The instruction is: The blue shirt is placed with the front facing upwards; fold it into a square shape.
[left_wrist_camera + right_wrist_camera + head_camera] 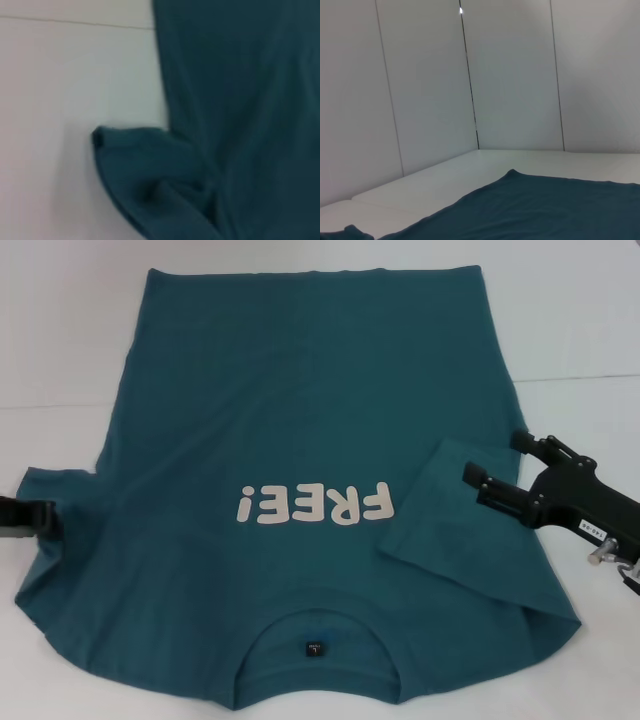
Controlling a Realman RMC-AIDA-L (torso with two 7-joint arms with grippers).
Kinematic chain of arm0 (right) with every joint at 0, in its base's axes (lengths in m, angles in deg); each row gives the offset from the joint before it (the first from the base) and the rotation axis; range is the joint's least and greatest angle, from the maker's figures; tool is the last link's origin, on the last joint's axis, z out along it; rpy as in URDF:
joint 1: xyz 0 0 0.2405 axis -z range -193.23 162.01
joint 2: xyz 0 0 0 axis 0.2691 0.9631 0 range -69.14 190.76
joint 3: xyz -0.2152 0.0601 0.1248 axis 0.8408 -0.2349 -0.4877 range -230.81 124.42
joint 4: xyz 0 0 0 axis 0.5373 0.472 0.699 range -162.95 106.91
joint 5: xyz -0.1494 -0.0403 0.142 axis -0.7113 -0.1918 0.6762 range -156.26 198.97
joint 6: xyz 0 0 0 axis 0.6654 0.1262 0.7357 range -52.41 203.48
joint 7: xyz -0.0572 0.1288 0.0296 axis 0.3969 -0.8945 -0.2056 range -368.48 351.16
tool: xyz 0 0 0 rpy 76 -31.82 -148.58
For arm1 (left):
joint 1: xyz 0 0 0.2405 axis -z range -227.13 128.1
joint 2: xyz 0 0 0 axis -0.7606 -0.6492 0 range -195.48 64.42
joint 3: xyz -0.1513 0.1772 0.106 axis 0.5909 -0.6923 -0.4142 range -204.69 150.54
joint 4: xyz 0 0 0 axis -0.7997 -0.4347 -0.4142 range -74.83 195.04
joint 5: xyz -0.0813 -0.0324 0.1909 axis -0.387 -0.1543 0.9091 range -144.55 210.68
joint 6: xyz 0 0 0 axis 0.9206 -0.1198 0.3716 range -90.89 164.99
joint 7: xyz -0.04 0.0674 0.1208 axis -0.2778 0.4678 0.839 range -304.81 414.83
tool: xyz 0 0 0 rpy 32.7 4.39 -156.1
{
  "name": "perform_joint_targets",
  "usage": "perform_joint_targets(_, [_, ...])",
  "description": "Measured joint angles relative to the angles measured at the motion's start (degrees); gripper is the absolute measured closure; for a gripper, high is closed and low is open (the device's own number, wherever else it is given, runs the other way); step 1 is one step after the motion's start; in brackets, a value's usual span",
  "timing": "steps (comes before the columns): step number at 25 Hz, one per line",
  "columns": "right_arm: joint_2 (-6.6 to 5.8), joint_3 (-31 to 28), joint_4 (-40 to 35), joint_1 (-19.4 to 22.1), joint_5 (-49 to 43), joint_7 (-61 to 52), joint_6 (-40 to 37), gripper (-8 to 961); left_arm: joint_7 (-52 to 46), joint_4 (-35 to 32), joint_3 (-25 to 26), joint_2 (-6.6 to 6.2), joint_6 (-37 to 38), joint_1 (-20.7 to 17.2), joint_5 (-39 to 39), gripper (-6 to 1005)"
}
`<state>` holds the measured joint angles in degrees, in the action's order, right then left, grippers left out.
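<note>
White tabletop [60, 360] carries everything in view, with plain pale wall panels [515, 75] rising behind it in the right wrist view.

Nearest the robot lies the collar of the blue shirt [300, 420], its small black label [314, 649] showing inside the neckline. The garment is spread flat, front up, with the pale "FREE!" print [312, 504] just beyond the collar and the hem farthest away.

At the robot's right, the right sleeve [455, 520] is already turned inward and lies on the shirt's body. The right end effector [497, 469] sits at that sleeve's outer edge, its two black fingers [500, 487] apart and gripping no cloth as far as the head view shows.

At the robot's left, the left sleeve [60, 502] is held up off the tabletop, being folded inward. The left end effector [30, 518] is at the sleeve's cuff, at the edge of the head view; whether it is apart or closed cannot be told. The left wrist view shows that sleeve bunched beside the shirt's side edge.

By these pictures the fold is at an early stage: one sleeve is in, while the other sleeve and the lengthwise folds of the body into a square remain.
</note>
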<state>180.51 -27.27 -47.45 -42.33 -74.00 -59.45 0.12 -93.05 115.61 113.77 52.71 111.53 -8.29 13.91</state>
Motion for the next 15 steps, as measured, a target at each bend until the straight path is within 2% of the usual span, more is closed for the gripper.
perform_joint_targets(15, [0.00,0.00,0.28,0.30,0.00,0.43,0.09,9,-1.72,-0.65,-1.38,1.28,2.99,3.74,-2.47,964])
